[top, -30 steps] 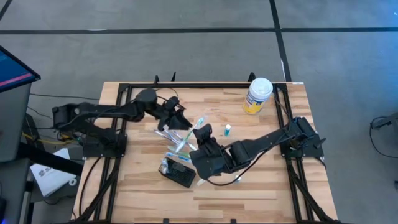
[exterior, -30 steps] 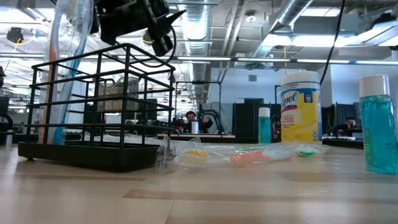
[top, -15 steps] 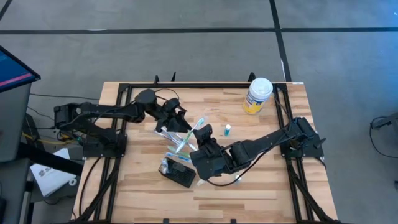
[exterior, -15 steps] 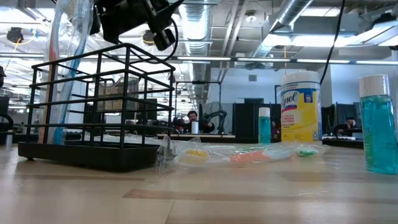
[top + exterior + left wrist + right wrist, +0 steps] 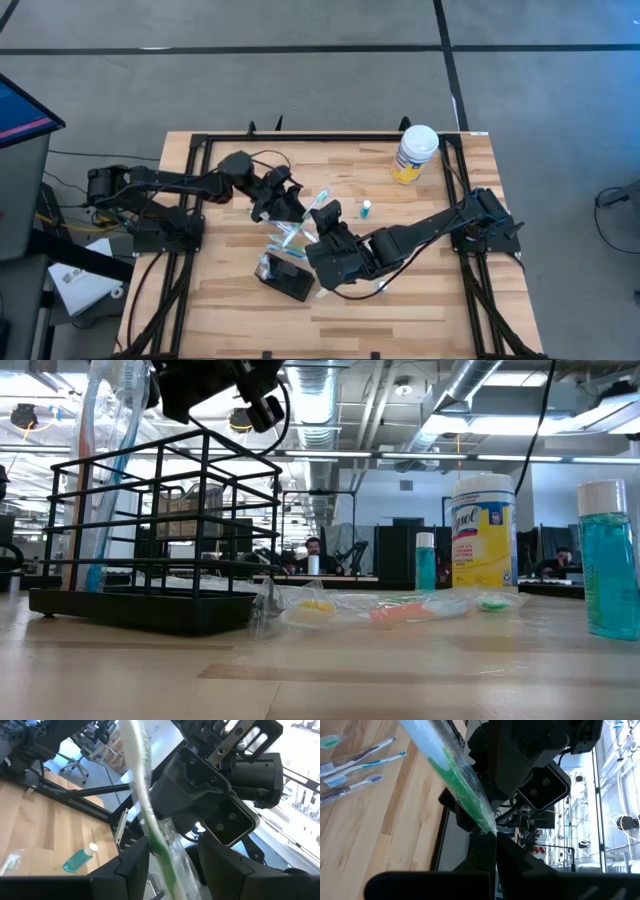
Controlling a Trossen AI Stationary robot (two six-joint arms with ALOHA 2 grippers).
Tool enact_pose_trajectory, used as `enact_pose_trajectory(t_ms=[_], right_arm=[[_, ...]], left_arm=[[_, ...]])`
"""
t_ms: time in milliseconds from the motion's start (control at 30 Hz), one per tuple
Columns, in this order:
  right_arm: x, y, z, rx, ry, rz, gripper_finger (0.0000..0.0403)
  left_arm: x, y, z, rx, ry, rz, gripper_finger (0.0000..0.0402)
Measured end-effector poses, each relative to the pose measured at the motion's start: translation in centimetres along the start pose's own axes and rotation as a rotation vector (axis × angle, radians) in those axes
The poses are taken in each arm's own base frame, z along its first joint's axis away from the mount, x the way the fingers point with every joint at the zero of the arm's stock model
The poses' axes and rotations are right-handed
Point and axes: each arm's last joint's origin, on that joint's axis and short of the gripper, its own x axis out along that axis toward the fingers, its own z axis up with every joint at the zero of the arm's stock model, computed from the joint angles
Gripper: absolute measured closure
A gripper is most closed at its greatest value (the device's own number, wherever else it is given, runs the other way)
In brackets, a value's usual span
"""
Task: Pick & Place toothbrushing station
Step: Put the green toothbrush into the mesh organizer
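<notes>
The toothbrushing station [image 5: 285, 277], a small black wire-framed rectangular holder with a solid base, stands on the wooden slatted table [image 5: 440, 290] toward its front edge. In the low view it is a black cage [image 5: 160, 530] with at least two wrapped brushes already upright at one end, one orange-handled, one blue.

Just beyond the station, the left gripper [image 5: 283, 200] is still partly open around, and the right gripper [image 5: 322, 232] is closed on, one green-and-white toothbrush in clear plastic wrap [image 5: 300, 217], which spans the gap between them. The left wrist view shows the brush [image 5: 150, 825] between that arm's still open fingers; the right wrist view shows the other end [image 5: 455, 775] gripped by the right fingers, with three more wrapped toothbrushes [image 5: 355, 765] lying loose on the wood.

Farther from the station, at the table's far right corner, stands a white-lidded yellow-labelled round canister [image 5: 414, 153]; a small bottle of blue-green liquid [image 5: 366, 209] sits between it and the grippers.

The job looks partly done: some brushes are loaded, one is in hand and seemingly mid-handover, and several remain on the table near the station to be picked and placed.
</notes>
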Motion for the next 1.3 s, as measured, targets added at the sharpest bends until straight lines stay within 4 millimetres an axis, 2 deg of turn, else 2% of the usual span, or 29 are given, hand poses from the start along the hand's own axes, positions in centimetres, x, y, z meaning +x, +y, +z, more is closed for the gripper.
enact_pose_trajectory(t_ms=[433, 667, 1033, 1300], right_arm=[[0.0, 0.0, 0.0, 0.0, -0.001, 0.002, 0.0403], [0.1, 0.1, 0.0, 0.018, -0.003, 0.01, 0.0403], [0.1, 0.2, -0.1, 0.007, -0.006, 0.026, 0.0403], [0.0, 0.4, -0.2, -0.016, -0.001, 0.032, 0.0403]], left_arm=[[0.2, 0.7, -0.2, -0.013, -0.026, 0.047, 0.0243], [0.4, 1.7, -0.2, -0.022, -0.034, 0.07, 0.029], [0.5, 1.8, -0.2, 0.05, -0.035, 0.05, 0.0384], [0.5, 1.8, -0.2, 0.048, -0.036, 0.056, 0.0387]])
